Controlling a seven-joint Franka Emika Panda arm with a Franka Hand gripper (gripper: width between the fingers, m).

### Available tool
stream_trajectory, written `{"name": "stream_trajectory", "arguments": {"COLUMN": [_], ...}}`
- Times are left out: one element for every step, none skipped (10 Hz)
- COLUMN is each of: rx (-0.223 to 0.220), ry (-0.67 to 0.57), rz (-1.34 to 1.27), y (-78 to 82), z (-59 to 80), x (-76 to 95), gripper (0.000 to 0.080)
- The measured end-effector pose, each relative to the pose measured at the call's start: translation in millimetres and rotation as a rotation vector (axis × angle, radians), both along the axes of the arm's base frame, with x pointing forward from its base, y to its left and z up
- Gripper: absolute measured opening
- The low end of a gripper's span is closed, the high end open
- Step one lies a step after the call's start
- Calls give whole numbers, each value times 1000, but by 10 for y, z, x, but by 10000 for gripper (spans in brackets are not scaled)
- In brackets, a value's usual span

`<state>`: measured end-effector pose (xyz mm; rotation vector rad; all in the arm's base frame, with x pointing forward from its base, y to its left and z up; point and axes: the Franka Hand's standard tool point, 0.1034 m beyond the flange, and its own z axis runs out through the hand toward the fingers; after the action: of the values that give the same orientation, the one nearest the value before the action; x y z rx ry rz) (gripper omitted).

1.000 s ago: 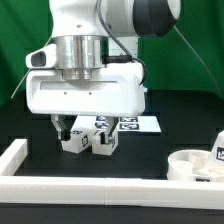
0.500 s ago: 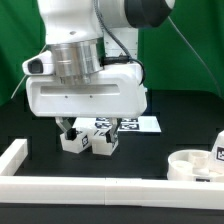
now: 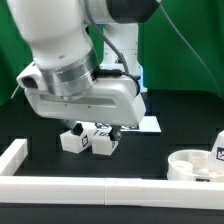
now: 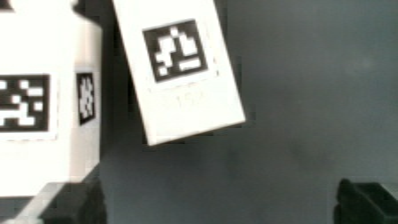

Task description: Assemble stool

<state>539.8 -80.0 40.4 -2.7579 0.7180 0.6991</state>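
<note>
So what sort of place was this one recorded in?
Most likely a robotics lab bench: a green curtain behind, a black table fenced by a white border rail, and tagged stool legs near the marker board.

My fingers (image 4: 370, 200) are black, and my hand housing (image 3: 85, 100) is white under a grey ribbed collar. Below my jaws lie two white legs. One leg (image 4: 187, 75) shows a black-and-white square tag on its face. The other leg (image 4: 39, 95) carries the same pattern on two faces. The table (image 4: 267, 170) beneath is black. Off to one side of my jaws the round seat (image 3: 192, 166) is white. The rail (image 3: 80, 186) is white too, and the backdrop (image 3: 190, 50) is green.
</note>
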Motion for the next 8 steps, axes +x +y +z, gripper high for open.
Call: {"name": "stream_trajectory", "arguments": {"rx": [31,75,107,148,165,198,205,190], "ry": [57,133,186,253,291,360,381,353], "rz": [1,6,16,26,27,28,30,34], "y": [-6,-6,-9,-18,-41,-52,-75,-52], "z": [-6,-5,-12,-27,-53,-58,-93,-110], "x": [-38,-80,-55,-68,-89,-163,-153,-93], "gripper": [649,649,649,649,649,649,649,649]}}
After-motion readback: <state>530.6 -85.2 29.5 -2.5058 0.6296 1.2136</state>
